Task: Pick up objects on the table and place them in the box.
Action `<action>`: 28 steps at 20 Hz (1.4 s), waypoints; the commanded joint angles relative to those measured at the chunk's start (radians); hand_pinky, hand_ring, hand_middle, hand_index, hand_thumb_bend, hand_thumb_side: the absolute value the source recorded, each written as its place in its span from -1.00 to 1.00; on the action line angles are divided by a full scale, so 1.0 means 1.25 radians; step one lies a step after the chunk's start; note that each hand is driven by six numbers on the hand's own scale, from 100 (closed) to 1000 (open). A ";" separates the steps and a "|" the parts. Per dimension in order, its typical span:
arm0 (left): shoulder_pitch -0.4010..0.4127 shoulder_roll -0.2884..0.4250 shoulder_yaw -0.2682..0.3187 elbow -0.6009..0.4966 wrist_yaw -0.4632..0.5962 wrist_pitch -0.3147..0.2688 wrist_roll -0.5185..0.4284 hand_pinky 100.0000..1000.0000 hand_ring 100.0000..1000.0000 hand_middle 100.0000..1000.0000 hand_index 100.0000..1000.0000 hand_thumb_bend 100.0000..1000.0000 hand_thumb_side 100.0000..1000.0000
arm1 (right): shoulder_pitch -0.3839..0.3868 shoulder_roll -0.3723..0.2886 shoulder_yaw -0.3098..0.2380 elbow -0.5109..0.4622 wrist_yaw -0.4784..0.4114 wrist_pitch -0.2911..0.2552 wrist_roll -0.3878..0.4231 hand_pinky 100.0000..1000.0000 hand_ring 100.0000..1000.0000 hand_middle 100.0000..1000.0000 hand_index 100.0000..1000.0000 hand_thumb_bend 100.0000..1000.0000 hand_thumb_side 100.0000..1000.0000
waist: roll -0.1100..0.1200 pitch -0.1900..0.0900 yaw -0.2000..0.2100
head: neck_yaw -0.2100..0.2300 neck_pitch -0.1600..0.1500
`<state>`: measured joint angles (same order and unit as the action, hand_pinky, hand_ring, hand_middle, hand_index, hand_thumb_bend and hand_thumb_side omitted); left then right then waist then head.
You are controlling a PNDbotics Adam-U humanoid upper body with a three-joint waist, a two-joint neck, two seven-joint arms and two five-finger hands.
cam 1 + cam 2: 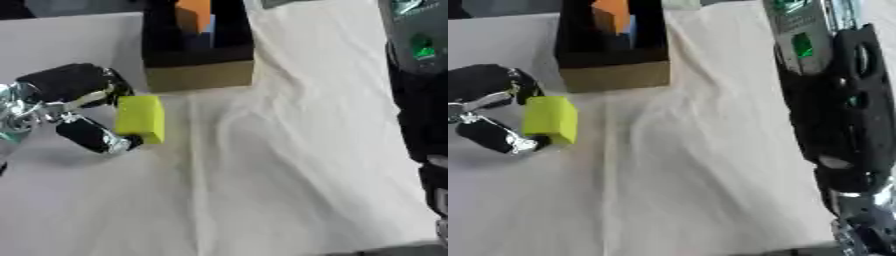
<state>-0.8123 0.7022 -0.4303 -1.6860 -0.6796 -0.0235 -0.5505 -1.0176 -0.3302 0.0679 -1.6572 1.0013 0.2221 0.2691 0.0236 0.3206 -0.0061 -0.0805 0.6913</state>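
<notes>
A yellow-green block [141, 119] is pinched between the fingers and thumb of my left hand [74, 110] at the left, above the white cloth. The cardboard box [199, 74] stands just beyond it at the top centre, dark inside, with an orange thing [194, 14] and a blue thing [626, 31] showing in it. My right arm [842, 110] runs down the right edge, black with a green light. The right hand itself is hard to make out.
A creased white cloth [289, 165] covers the table. A darker strip shows at the bottom right edge [394, 250] of the cloth.
</notes>
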 commanded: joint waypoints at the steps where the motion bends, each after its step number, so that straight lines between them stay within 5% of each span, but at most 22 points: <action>1: -0.044 0.023 0.039 -0.029 0.019 0.025 -0.006 0.09 -0.04 -0.14 0.02 -1.00 -0.05 | -0.020 -0.001 -0.005 -0.009 0.003 -0.002 0.000 0.79 0.86 0.48 0.78 -1.00 1.00 | 0.001 -0.018 0.001 | 0.007 -0.010; 12: -0.230 -0.106 0.085 0.196 -0.023 0.005 0.045 0.10 -0.06 -0.15 -0.01 -1.00 -0.06 | -0.035 0.020 0.006 -0.012 0.005 -0.017 0.011 0.79 0.86 0.49 0.78 -1.00 1.00 | 0.002 -0.020 -0.019 | 0.046 -0.043; 28: -0.358 -0.238 0.165 0.503 -0.226 -0.036 0.249 0.14 -0.04 -0.13 0.02 -1.00 0.03 | -0.073 0.063 0.030 -0.023 -0.012 -0.033 0.026 0.80 0.87 0.48 0.79 -1.00 1.00 | 0.010 0.019 -0.085 | 0.119 -0.093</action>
<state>-1.2320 0.3963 -0.2456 -1.0718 -0.9408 -0.0696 -0.2613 -1.0836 -0.2430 0.1058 -1.6658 0.9955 0.1828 0.3007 0.0371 0.3669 -0.1130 0.0634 0.5890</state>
